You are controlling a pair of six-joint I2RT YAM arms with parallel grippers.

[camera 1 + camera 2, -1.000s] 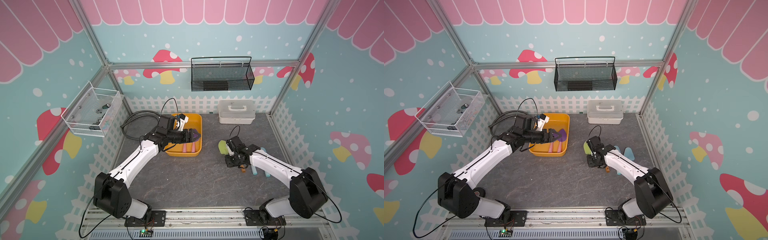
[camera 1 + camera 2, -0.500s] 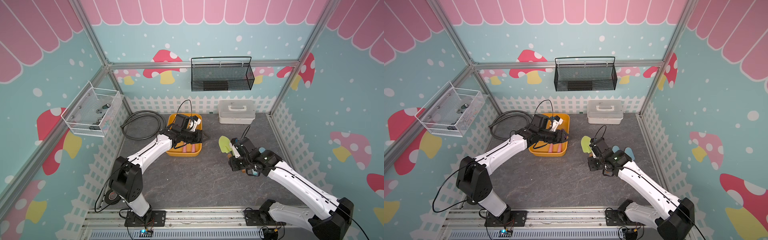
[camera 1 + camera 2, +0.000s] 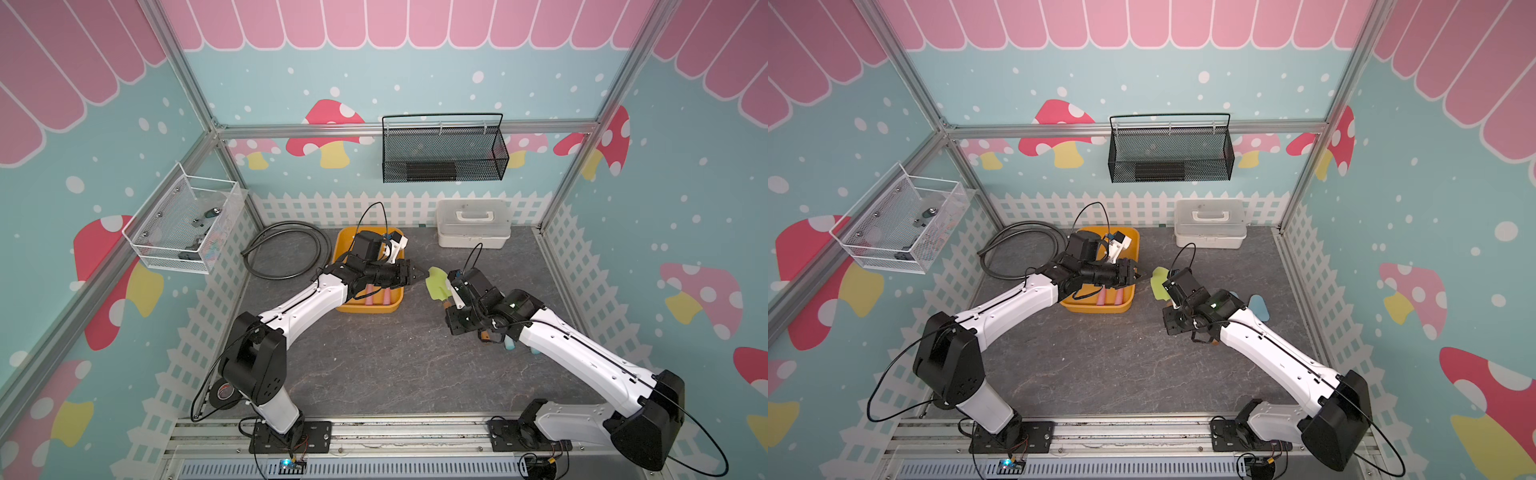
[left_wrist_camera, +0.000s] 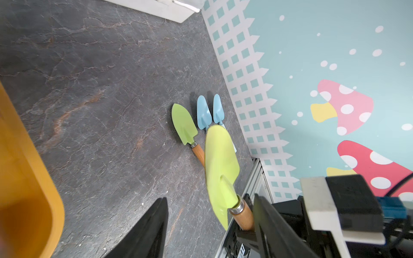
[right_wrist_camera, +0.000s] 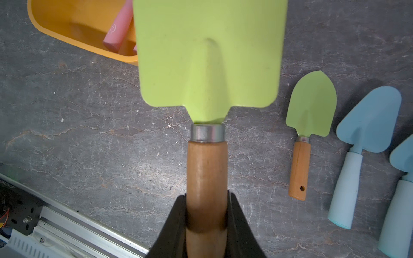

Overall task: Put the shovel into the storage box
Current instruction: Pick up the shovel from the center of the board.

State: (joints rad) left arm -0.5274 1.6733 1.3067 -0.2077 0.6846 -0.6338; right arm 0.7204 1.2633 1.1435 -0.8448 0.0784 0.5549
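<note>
Green shovel [image 5: 207, 55] hangs clamped in right tool [image 5: 206, 195], blade just beside the parted left tool [image 3: 415, 275].

a black wire basket [image 3: 444, 153] hangs on the back wall. below it, a white case [image 3: 473, 232] with a handle on its shut lid sits on the dark grey table [image 3: 374, 365], right by the little white fence. a white mesh basket [image 3: 166, 245] hangs on the side wall, holding things too small to tell. a black hose [image 3: 286, 225] lies curled near it. a roll of black tape [image 3: 214, 397] lies in the front corner.
</note>
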